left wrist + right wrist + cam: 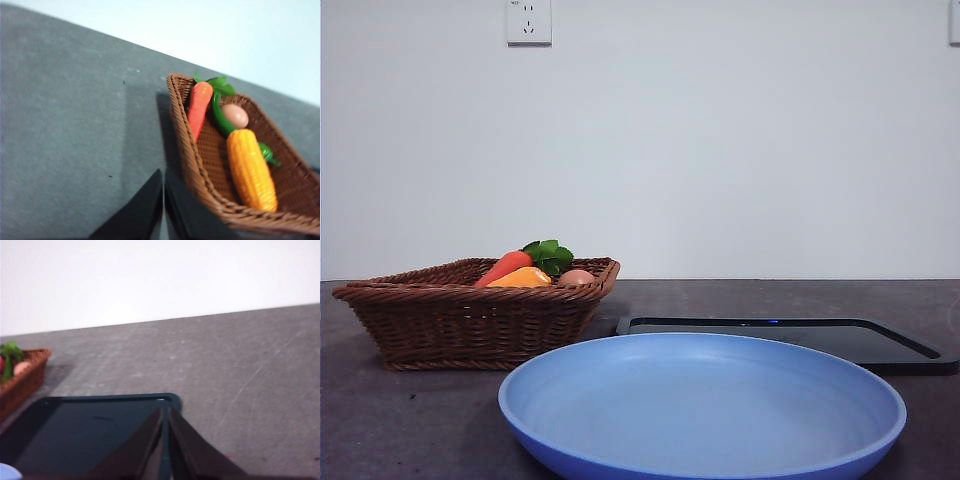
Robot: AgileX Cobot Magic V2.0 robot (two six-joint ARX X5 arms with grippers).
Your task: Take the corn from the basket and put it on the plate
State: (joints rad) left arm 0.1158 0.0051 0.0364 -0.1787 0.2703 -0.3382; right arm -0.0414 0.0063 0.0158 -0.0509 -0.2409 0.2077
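The corn [251,169] is an orange-yellow cob lying in the brown wicker basket [186,150], beside a carrot [198,106] and a small tan egg [234,115]. In the front view the basket [450,320] stands at the left with the corn [520,278] just showing over its rim. The light-blue plate [700,405] lies near and large in front, with nothing on it. My left gripper [163,176] is shut and hangs above the table just outside the basket's corner. My right gripper [166,412] is shut short of the black tray. Neither arm shows in the front view.
A flat black tray [790,338] lies behind the plate to the right, and in the right wrist view the tray [85,432] lies at the lower left. A green pepper [265,151] lies beside the corn. A white wall with a socket [528,21] is behind.
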